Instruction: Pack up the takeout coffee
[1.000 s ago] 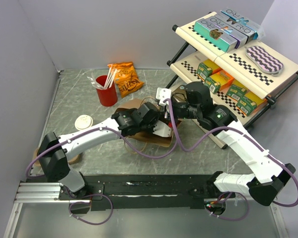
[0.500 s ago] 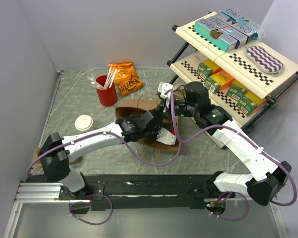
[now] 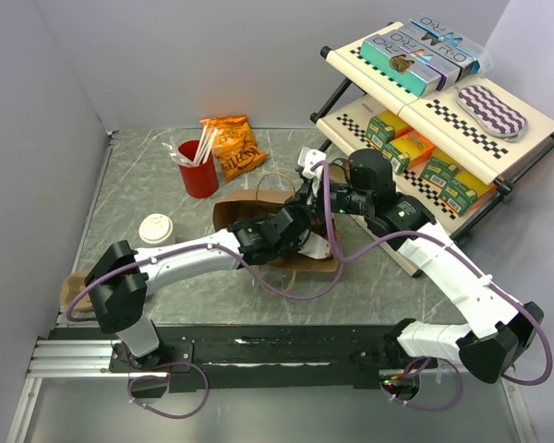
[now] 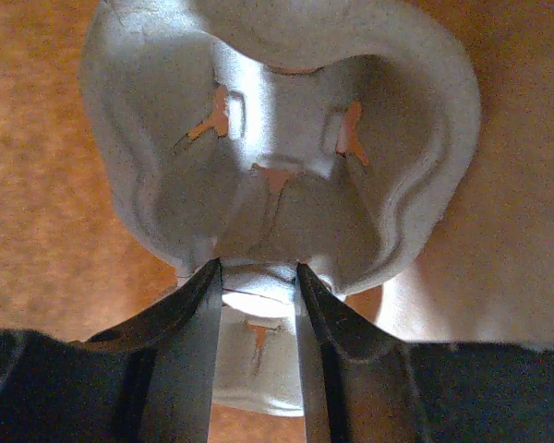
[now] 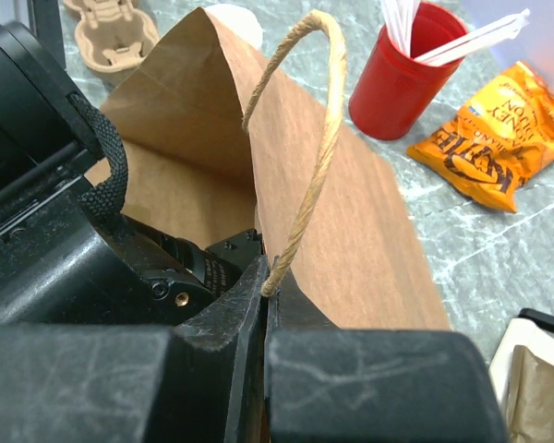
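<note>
left gripper (image 4: 256,281) is inside the paper bag (image 5: 351,240), pinching a pulp carrier (image 4: 286,120). right gripper (image 5: 265,277) is clamped on the bag rim. the takeout coffee (image 3: 154,227) sits on the table (image 3: 148,175), well apart. it looks light and crushable, so grip the cup wall gently, below the lid, and hold it upright.

Grey marbled table in a pale-walled corner

The table (image 3: 138,185) has a grey top veined in white, closed in by plain lavender-grey walls (image 3: 212,55) at the back and left. At its far right stands a three-tier slanted rack (image 3: 440,109), with cream shelves edged in black-and-white checks on a black frame. The light is soft and even.
</note>
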Available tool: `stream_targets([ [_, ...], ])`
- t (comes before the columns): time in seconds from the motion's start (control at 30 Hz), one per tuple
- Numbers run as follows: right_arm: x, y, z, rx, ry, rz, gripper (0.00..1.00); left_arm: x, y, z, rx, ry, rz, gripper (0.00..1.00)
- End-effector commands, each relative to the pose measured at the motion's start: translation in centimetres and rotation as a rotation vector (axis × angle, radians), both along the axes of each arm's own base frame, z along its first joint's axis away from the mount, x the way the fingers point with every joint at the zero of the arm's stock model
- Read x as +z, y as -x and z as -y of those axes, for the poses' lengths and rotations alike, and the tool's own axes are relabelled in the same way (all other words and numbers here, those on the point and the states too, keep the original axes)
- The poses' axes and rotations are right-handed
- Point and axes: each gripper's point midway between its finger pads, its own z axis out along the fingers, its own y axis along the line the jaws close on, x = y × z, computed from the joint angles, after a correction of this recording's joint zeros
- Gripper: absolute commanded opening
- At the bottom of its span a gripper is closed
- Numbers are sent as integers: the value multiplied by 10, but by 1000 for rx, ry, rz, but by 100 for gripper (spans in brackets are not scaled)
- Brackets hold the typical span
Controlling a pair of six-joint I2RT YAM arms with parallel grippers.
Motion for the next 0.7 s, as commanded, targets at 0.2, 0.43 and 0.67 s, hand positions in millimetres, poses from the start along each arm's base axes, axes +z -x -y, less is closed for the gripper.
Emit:
stream_targets([
  [0.2, 23, 30, -5, 96, -49, -62, 0, 20, -25, 1, 131, 44, 107, 1],
  [0.43, 25, 47, -4, 137, -61, -113, 0, 0, -27, 1, 149, 34, 86, 1],
  [0.67, 23, 56, -4, 159, -64, -158, 0, -10, -31, 1, 131, 27, 74, 1],
])
